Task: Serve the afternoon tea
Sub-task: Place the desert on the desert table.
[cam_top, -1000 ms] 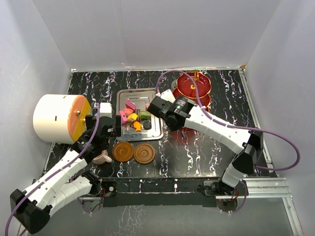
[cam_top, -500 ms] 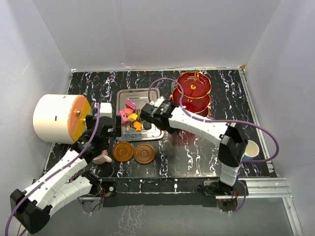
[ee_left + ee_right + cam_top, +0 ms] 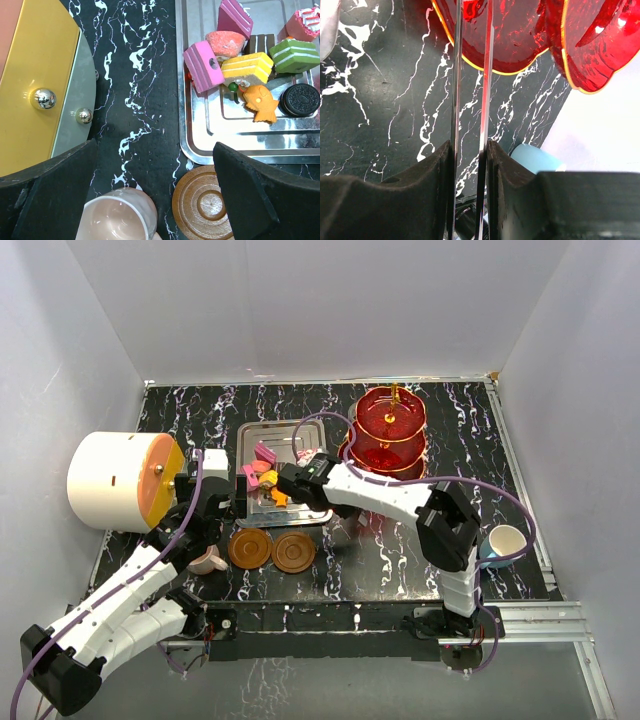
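Observation:
Small colourful sweets (image 3: 264,476) lie on the steel tray (image 3: 303,435); the left wrist view shows several of them (image 3: 247,67). The red three-tier stand (image 3: 391,428) is at the back right and also shows in the right wrist view (image 3: 506,30). My right gripper (image 3: 291,480) is over the table beside the tray, shut (image 3: 469,146) on thin metal tongs (image 3: 456,75). My left gripper (image 3: 155,146) is open above the pink cup (image 3: 116,216) and a brown saucer (image 3: 199,205). Two saucers (image 3: 250,548) (image 3: 293,553) sit in front of the tray. The blue cup (image 3: 503,543) is at the right edge.
The big white drum with an orange face (image 3: 115,480) stands at the left, close to my left arm. White walls enclose the black marbled table (image 3: 200,410). My right forearm crosses in front of the stand. A metal rail (image 3: 540,618) runs along the near right edge.
My right arm has swung left, uncovering the stand and the blue cup. The left arm has not moved.

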`<move>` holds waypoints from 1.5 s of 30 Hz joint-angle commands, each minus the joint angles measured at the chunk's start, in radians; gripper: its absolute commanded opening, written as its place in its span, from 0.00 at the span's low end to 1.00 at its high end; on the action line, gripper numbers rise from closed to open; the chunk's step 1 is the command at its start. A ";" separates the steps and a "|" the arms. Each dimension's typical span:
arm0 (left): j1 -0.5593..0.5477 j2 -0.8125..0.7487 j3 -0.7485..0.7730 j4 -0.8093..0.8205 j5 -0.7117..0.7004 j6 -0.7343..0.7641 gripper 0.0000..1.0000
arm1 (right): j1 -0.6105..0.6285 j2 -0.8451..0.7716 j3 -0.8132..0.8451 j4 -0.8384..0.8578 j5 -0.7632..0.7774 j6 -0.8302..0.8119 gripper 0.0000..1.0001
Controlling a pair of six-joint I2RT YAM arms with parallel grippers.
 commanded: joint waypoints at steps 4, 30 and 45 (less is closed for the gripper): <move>0.006 -0.009 0.013 0.011 -0.002 0.001 0.99 | 0.036 -0.001 0.060 0.013 -0.014 0.005 0.31; 0.006 -0.003 0.015 0.008 -0.004 0.001 0.99 | 0.033 -0.170 0.137 0.065 -0.211 0.168 0.32; 0.006 0.001 0.015 0.011 0.005 0.002 0.99 | -0.136 -0.577 -0.367 0.470 -0.558 0.389 0.22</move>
